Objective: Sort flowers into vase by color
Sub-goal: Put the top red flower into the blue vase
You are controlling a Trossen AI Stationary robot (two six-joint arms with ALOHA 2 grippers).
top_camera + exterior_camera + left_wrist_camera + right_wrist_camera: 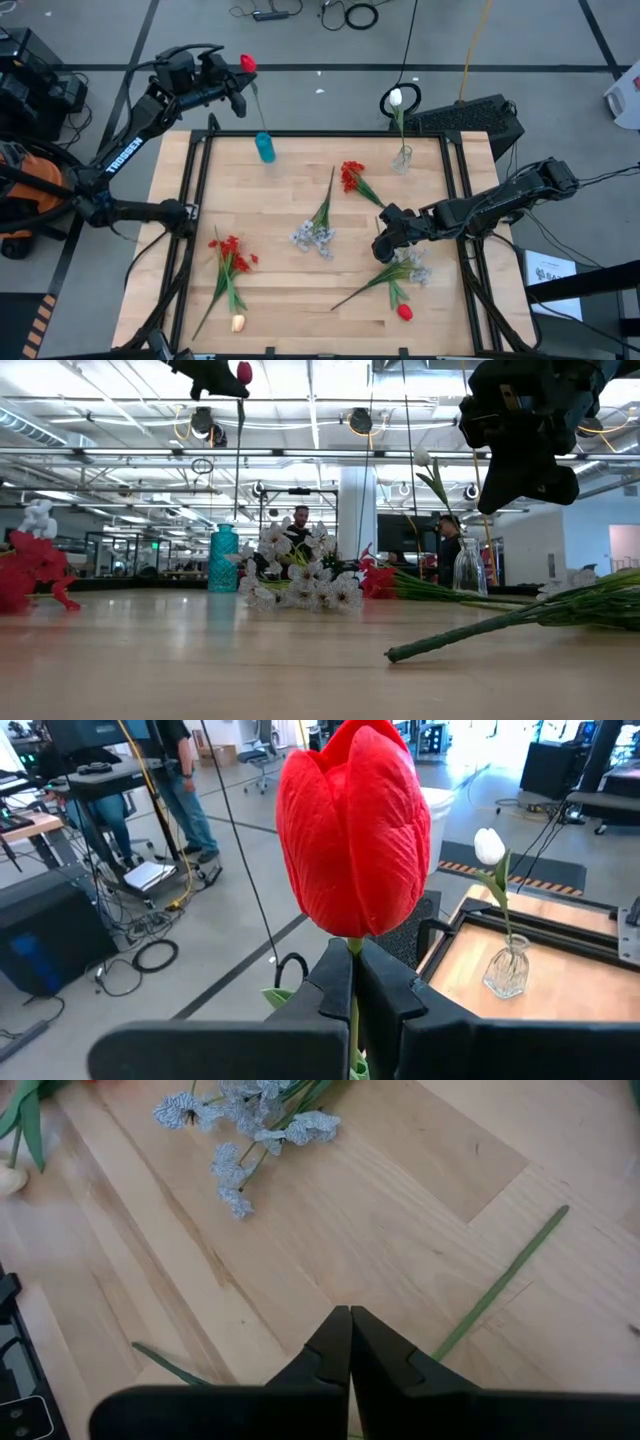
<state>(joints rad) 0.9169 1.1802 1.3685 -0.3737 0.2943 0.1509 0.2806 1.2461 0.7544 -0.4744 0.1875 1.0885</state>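
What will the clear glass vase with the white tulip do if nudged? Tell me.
The clear glass vase looks small and narrow-based, so it would probably slide or tip easily. The tall white tulip leaning out of it likely makes it top-heavy. Being glass, it may break if it falls.

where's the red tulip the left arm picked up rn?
The red tulip is held by its stem in the shut left gripper, raised past the table's far-left edge in the high view, above the teal vase.

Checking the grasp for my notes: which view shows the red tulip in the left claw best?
Left wrist view: the red tulip fills it, stem pinched in the left claw. High and low views show it small; the right wrist view misses it.
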